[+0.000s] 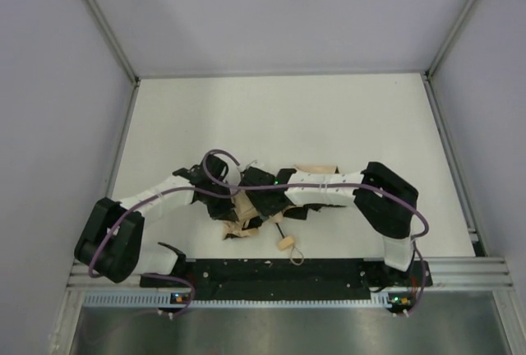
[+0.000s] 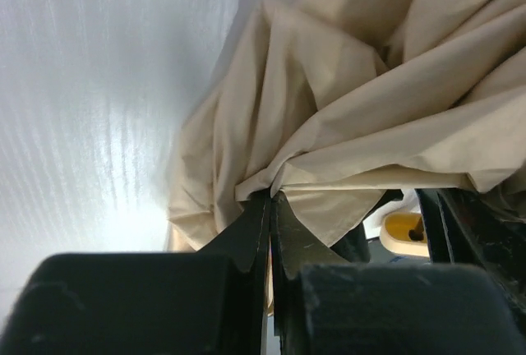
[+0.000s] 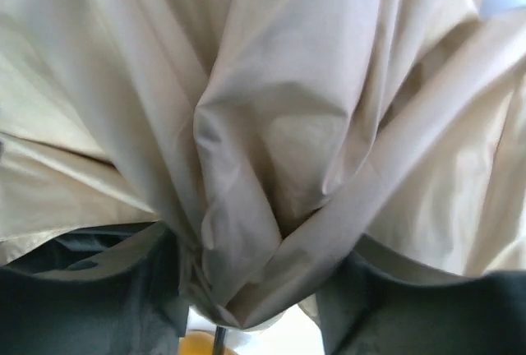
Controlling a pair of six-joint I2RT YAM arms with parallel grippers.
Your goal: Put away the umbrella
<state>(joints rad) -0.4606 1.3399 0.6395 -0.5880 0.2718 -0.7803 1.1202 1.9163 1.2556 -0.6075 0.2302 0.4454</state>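
Umbrella [image 1: 241,225] crumpled, beige cloth heaped at 6 o'clock part of table [image 1: 246,117], near my bases; tan handle [image 1: 286,242] sticks out at 4 o'clock of heap, on thin black shaft [image 1: 279,230]; my left gripper [image 2: 269,207], at heap's 9 o'clock side, pressed together, pinching fold of cloth; my right gripper [image 3: 251,297], at 3 o'clock side, spread, fingers either side of bunched cloth; whether it squeezes, cannot tell.

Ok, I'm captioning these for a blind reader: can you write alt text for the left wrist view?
The left tool, shut, pinches a fold of the crumpled beige umbrella, whose fabric fills the right of the picture. The white table shows on the left.
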